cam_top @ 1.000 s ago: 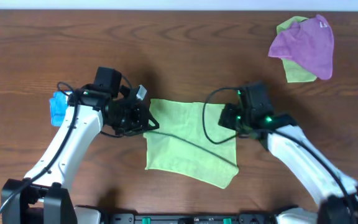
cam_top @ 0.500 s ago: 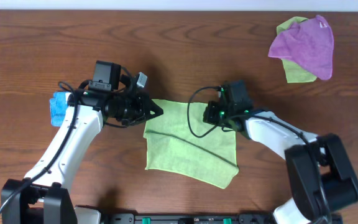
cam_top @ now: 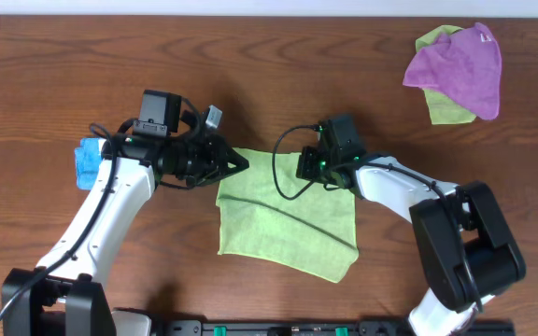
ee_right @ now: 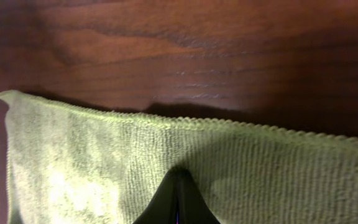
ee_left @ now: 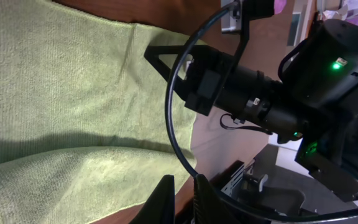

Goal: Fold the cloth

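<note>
The cloth (cam_top: 288,215) lay spread on the counter (cam_top: 63,56) between the two arms, its far edge under both tools. The left tool (cam_top: 243,164) hung above the far-left corner. In the wrist view its fingers (ee_left: 165,198) were drawn almost together in the air well above the cloth, with a raised ridge of fabric running across it. The right tool (cam_top: 303,166) was just beside it along the same edge, fingers pressed together with the tip on the fabric. Whether any cloth was pinched between them could not be told.

A black cable (cam_top: 280,177) from the right arm looped over the cloth between the tools and the fabric nearer the robot. Behind the left tool, under its arm, lay a blue cloth (cam_top: 87,161). Well beyond the right tool, toward the far-right corner, a purple cloth (cam_top: 460,67) covered most of a second green cloth (cam_top: 448,110).

Bare wood lay open beyond both tools up to the counter's far edge. The cloth's near edge ended close to the robot's base.
</note>
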Robot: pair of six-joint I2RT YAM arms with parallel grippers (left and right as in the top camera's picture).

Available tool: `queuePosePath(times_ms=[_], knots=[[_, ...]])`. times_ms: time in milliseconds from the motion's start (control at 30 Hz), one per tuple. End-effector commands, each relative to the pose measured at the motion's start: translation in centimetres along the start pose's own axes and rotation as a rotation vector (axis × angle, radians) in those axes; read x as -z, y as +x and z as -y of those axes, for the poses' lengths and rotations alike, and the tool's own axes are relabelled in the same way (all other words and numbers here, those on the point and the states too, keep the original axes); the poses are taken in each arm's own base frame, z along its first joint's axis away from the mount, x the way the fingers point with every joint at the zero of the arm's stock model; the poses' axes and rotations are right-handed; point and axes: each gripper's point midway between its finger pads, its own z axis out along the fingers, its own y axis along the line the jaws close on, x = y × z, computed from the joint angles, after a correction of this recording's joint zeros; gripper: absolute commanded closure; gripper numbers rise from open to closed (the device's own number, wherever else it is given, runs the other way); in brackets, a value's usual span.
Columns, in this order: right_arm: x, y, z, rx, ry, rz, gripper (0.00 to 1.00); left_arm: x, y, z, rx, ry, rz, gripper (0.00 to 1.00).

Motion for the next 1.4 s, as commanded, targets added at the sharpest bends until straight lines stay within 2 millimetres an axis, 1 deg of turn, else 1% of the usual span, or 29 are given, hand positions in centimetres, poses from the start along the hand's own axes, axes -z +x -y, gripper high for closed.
queuePosePath(times_ms=[0, 133, 333, 400, 533, 600, 633, 700, 800, 967, 1067, 1167, 1200, 1267, 1300, 1333, 1367], knots=[[-0.4, -0.7, 0.5, 0.038, 0.041, 0.030, 0.98, 0.5, -0.6, 0.9, -0.017, 0.028, 0.019, 0.87], [-1.3, -0.8, 0.7, 0.038, 0.047, 0.027, 0.98, 0.5, -1.1, 1.2, -0.016, 0.037, 0.036, 0.87], [-3.6, -1.2, 0.9, 0.031, 0.056, -0.008, 0.99, 0.5, -1.2, 1.2, -0.019, 0.039, 0.039, 0.87], [-4.2, -1.9, 0.7, 0.039, 0.057, -0.002, 0.98, 0.6, -1.2, 1.2, -0.018, 0.038, 0.041, 0.87], [-4.9, -4.1, 0.1, 0.065, 0.067, 0.040, 0.98, 1.0, -1.6, 0.9, -0.009, 0.037, 0.055, 0.87], [-5.3, -5.9, -0.3, 0.086, 0.083, 0.081, 0.98, 1.4, -2.0, 0.6, -0.001, 0.036, 0.071, 0.87], [-5.4, -6.5, -0.4, 0.092, 0.089, 0.091, 0.98, 1.5, -2.2, 0.5, 0.003, 0.036, 0.077, 0.87], [-5.5, -7.8, -0.6, 0.101, 0.102, 0.112, 0.98, 1.8, -2.4, 0.2, 0.010, 0.035, 0.086, 0.87], [-5.4, -10.2, -0.6, 0.112, 0.125, 0.162, 0.98, 2.1, -2.7, 0.0, 0.017, 0.034, 0.096, 0.87], [-4.9, -13.1, 0.7, 0.082, 0.162, 0.221, 0.98, 2.1, -2.8, -0.1, 0.017, 0.027, 0.100, 0.87], [-4.5, -13.9, 1.7, 0.063, 0.176, 0.235, 0.98, 2.1, -2.8, -0.1, 0.016, 0.028, 0.100, 0.87], [-4.4, -14.0, 2.3, 0.059, 0.180, 0.228, 0.98, 2.1, -2.9, -0.1, 0.013, 0.029, 0.103, 0.87], [-4.3, -14.0, 2.0, 0.064, 0.168, 0.220, 0.98, 2.1, -2.9, 0.0, 0.010, 0.031, 0.105, 0.87], [-3.8, -14.2, 0.5, 0.092, 0.113, 0.205, 0.98, 2.1, -2.9, 0.0, 0.009, 0.031, 0.106, 0.86], [-3.3, -14.5, -0.4, 0.101, 0.080, 0.204, 0.98, 2.1, -3.0, 0.0, 0.009, 0.031, 0.107, 0.84], [-2.5, -14.9, -1.7, 0.112, 0.038, 0.208, 0.98, 2.2, -3.1, 0.0, 0.012, 0.032, 0.111, 0.73], [-1.7, -15.3, -3.0, 0.122, -0.002, 0.212, 0.98, 2.2, -3.2, 0.0, 0.013, 0.034, 0.115, 0.58]])
